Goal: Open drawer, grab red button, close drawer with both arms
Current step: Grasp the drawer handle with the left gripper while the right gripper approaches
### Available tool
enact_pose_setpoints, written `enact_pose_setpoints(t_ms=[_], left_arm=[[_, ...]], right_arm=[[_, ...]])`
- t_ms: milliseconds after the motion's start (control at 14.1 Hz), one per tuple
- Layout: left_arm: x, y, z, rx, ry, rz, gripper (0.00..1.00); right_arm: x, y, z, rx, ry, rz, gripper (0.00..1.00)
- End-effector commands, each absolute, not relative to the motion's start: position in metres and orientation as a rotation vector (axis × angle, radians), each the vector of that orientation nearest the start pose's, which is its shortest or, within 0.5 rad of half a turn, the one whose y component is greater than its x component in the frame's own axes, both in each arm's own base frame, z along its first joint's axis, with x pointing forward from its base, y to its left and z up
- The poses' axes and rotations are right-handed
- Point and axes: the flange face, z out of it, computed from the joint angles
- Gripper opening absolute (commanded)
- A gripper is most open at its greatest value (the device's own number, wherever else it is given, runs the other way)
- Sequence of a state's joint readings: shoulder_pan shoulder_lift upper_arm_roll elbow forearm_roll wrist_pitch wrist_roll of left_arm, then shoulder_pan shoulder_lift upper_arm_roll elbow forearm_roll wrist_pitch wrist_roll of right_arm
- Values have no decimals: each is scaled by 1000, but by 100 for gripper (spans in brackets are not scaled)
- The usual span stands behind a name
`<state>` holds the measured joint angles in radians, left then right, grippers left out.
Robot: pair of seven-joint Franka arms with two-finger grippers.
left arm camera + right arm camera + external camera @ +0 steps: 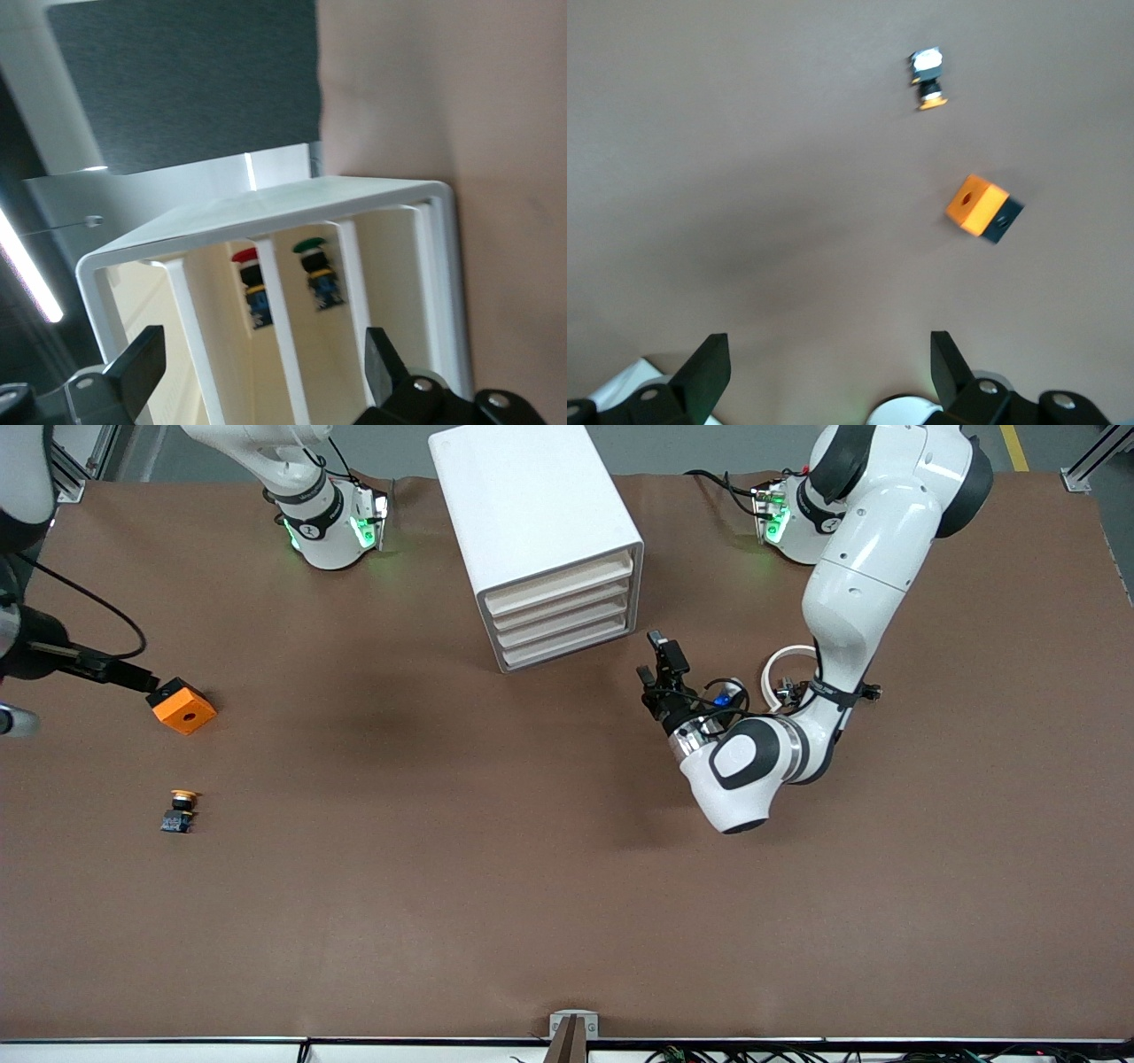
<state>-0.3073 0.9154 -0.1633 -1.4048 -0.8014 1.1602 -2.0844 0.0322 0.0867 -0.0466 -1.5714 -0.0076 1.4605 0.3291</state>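
White drawer unit (540, 540) holds 4 drawers, all shut in the front view. The left wrist view shows the red-capped button (252, 283) inside the unit, beside a green-capped button (315, 273), straight ahead of the left gripper (660, 677), fingers spread wide, empty, just in front of the drawers. Right gripper (824, 372) also spread, empty, over bare brown table (443, 868), with orange cube (182, 706) and orange-capped button (180, 810) below it.

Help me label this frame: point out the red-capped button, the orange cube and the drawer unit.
red-capped button (245, 256): left wrist view, on its red cap.
orange cube (183, 707): front view, on its top face.
drawer unit (532, 496): front view, on its white top.
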Motion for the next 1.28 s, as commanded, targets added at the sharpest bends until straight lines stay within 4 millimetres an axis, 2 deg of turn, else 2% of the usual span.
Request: enact_pose_setpoints(t_ms=[0,213,426,710,1065,1136,1207], left_arm=[[492,-358,182,-1173,-1453,1501,83],[481,-377,182,-1140,-1437,1495,63],[464,-388,175,-1129,-1409,1476,63],[441,-402,165,-1123,-1378,1441,63],[413,-407,153,-1088,-1343,1401,63],[410,-406,151,-1080,-1339,1395,61],[404,-410,150,-1082,-1329,1387,55]], right_arm=[[562,42,574,-3116,652,305,100],[560,82,574,-3110,678,281,100],[559,112,575,-3013,835,279,100],[556,147,574,-2981,865,254,100],[551,181,571,-2961,947,239,100],[550,191,569,-2951,970,228,100],[551,196,567,-2945,997,225,100]])
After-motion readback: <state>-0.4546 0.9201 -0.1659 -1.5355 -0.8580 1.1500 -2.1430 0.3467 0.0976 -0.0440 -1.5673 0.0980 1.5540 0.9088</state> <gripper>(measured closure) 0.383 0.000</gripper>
